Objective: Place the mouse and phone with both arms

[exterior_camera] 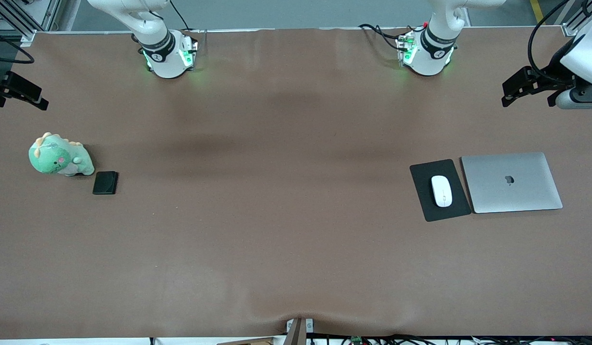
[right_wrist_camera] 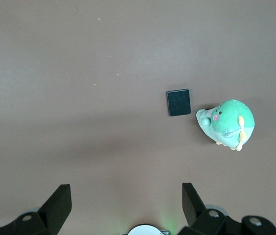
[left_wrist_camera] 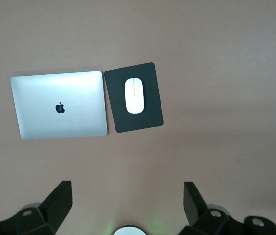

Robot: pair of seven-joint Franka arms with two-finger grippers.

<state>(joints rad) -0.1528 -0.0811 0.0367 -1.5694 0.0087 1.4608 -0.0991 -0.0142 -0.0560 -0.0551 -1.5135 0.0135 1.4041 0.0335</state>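
Brown table carries a phone just beside a green plush at the right arm's end, a black mat touching a closed laptop at the left arm's end

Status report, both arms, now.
Left pincer open, high at its table end. Right pincer open, likewise. Mouse on mat; phone beside plush dinosaur.

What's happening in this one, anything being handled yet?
Nothing is held. The mouse lies on a black mat beside a closed laptop, toward the left arm's end. The phone lies by a green plush toy toward the right arm's end. The left gripper and right gripper hang high, fingers open.
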